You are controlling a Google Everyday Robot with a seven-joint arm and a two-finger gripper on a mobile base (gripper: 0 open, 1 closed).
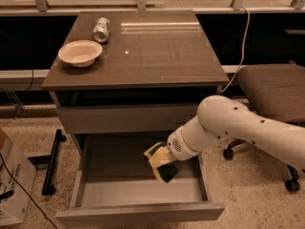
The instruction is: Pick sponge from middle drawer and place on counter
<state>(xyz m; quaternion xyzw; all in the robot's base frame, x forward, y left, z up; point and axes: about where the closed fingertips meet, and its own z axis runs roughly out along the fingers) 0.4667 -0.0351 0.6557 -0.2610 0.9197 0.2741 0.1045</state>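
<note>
My gripper (163,163) hangs over the right part of the open middle drawer (138,191), above its floor. Its fingers (157,156) are shut on the pale yellow and dark green sponge (169,173), which sticks out below them and is lifted off the drawer floor. The white arm reaches in from the right. The brown-grey counter (157,51) lies above and behind the drawer.
A beige bowl (80,52) and a tipped metal can (101,29) sit at the counter's back left. An office chair (274,92) stands to the right. A cardboard box (12,185) and a black bar (52,163) are on the floor at left.
</note>
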